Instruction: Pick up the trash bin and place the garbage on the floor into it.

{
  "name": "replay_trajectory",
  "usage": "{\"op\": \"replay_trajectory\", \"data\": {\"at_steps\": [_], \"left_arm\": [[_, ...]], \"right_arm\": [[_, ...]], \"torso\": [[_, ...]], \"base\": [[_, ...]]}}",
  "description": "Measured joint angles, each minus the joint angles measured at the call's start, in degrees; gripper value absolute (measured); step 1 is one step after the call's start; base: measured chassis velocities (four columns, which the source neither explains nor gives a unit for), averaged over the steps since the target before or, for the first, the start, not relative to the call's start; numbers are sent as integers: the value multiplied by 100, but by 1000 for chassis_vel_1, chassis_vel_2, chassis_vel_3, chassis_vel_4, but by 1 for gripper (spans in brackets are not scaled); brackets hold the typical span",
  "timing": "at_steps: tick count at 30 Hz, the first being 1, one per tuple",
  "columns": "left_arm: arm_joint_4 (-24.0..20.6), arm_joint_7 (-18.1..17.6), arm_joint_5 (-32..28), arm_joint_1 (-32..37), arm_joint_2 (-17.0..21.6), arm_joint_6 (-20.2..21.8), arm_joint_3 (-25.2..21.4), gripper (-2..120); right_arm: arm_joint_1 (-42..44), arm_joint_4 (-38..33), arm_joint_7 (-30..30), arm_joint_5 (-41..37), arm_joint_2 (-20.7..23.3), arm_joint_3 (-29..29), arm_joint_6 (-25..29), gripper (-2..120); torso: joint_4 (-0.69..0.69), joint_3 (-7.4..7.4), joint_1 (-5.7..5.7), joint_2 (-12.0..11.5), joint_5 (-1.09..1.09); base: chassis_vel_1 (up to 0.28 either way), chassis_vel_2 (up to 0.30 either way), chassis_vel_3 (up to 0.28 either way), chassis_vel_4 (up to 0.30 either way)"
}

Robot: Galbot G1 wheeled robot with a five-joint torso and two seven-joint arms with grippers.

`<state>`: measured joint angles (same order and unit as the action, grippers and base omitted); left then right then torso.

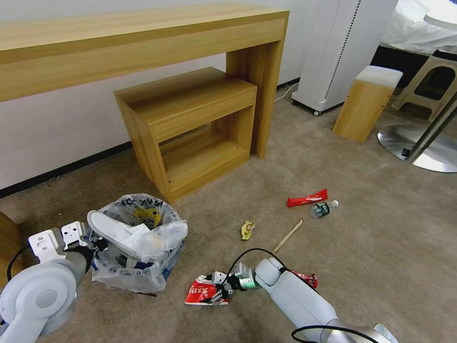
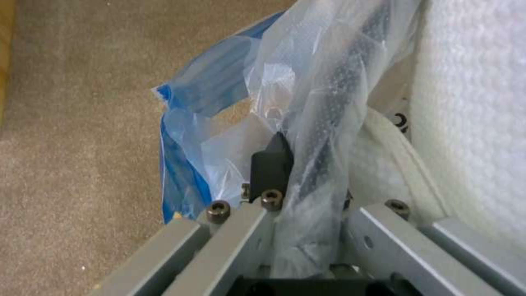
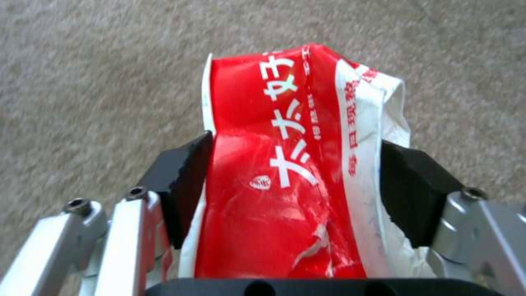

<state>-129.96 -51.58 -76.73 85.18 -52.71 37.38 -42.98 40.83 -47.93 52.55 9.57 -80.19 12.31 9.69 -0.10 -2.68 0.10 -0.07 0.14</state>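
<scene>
The trash bin, dark with blue showing under a crinkly clear bag, stands on the floor at lower left, with a white slipper lying in its top. My left gripper is shut on its rim; in the left wrist view the gripper pinches the bag-covered rim beside the slipper. A red-white packet lies on the carpet, and my right gripper is closing on it. The right wrist view shows the packet between the black pads.
More garbage lies on the carpet: a yellow wrapper, a wooden stick, a red wrapper, a small bottle and a red can beside my right arm. A wooden desk with a low shelf unit stands behind the bin.
</scene>
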Motion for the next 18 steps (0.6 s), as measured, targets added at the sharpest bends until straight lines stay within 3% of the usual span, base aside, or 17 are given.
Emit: {"op": "replay_trajectory", "data": {"at_steps": [9, 16, 18], "left_arm": [[-10, -4, 1, -3, 2, -2, 2, 0], [25, -4, 54, -10, -8, -4, 49, 0], [25, -4, 58, -21, -8, -5, 60, 0]], "right_arm": [[10, -63, 146, 80, 115, -58, -3, 36], [13, -191, 155, -11, 190, -68, -23, 32], [15, -239, 151, -63, 219, -68, -26, 26]], "torso": [[-1, -1, 1, 0, 0], [-1, -1, 1, 0, -2], [-1, -1, 1, 0, -2]], "base": [[0, 0, 0, 0], [0, 0, 0, 0], [0, 0, 0, 0]]}}
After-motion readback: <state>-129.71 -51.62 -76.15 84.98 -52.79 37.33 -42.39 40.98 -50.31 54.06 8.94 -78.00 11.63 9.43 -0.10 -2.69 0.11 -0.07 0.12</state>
